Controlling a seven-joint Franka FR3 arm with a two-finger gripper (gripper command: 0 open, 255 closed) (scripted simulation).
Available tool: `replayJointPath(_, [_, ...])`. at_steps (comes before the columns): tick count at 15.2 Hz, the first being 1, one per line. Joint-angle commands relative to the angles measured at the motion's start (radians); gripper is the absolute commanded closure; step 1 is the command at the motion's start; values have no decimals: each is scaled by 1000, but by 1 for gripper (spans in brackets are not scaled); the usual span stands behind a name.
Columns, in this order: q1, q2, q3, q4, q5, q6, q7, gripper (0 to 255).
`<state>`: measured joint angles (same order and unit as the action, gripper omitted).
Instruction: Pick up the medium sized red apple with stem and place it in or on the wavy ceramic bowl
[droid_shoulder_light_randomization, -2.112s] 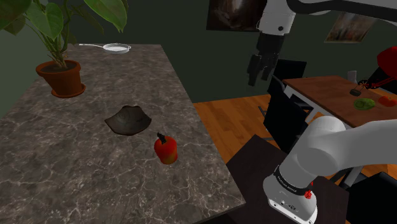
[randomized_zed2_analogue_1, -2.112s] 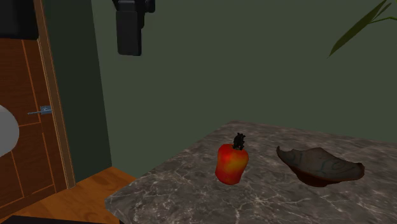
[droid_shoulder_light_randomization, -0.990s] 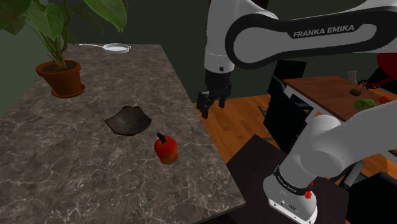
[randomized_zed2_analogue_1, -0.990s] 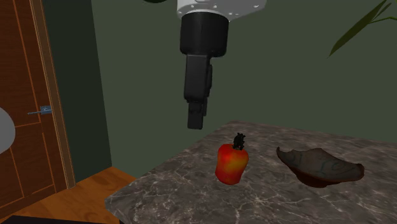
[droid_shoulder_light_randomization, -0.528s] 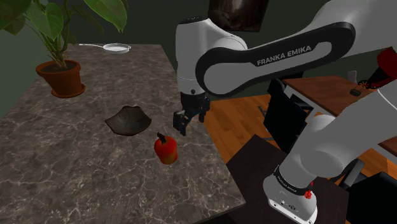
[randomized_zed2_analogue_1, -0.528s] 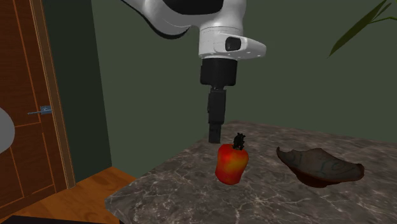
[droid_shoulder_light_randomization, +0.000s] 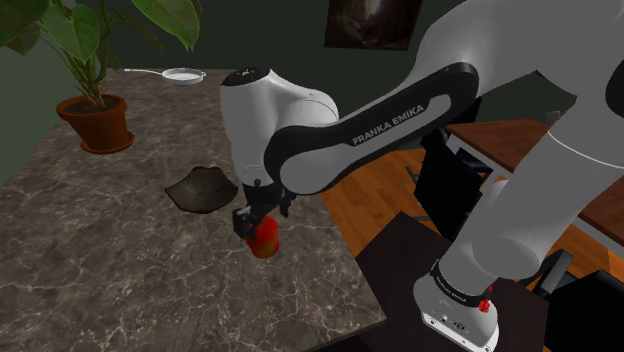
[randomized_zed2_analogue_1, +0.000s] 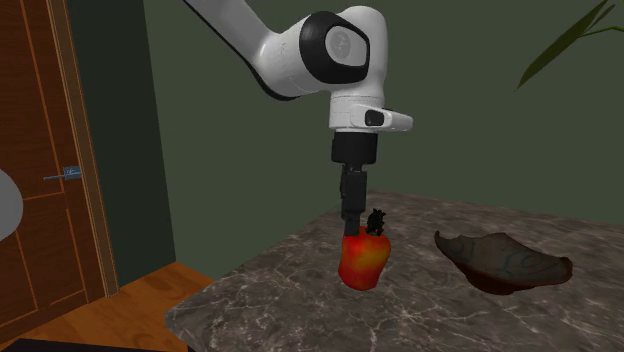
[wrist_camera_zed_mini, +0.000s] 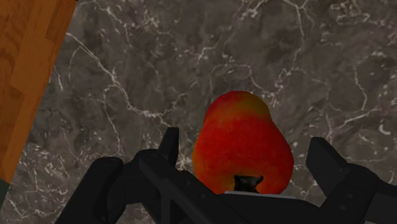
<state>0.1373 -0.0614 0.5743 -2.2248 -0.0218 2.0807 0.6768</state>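
Now the gripper (randomized_zed2_analogue_1: 351, 224) hangs spread open right over the red apple (randomized_zed2_analogue_1: 362, 262), which stands on the marble table (droid_shoulder_light_randomization: 120, 270) near the dark wavy bowl (randomized_zed2_analogue_1: 503, 263). Grasp step, I reckon: next, lower slightly, then squeeze shut squarely.

Overall level: a dim, muted light is seen in the shoulder and second exterior views; the green wall (randomized_zed2_analogue_1: 250, 200) is rendered dark.
Brightest surface: the white arm (droid_shoulder_light_randomization: 270, 110), lit evenly, without hard glare.
Tabletop: the marble tabletop (wrist_camera_zed_mini: 191, 51) is evenly lit in the wrist view.
Shadows: only a faint, soft darkening is cast beneath the apple (randomized_zed2_analogue_1: 362, 258).
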Motion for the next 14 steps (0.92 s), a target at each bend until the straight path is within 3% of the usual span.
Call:
replayJointPath(1, [2, 29, 6, -1, -19, 25, 19, 0])
replayJointPath(7, [1, 67, 6, -44, -47, 99, 39, 0])
replayJointPath(14, [1, 67, 6, -44, -47, 99, 39, 0])
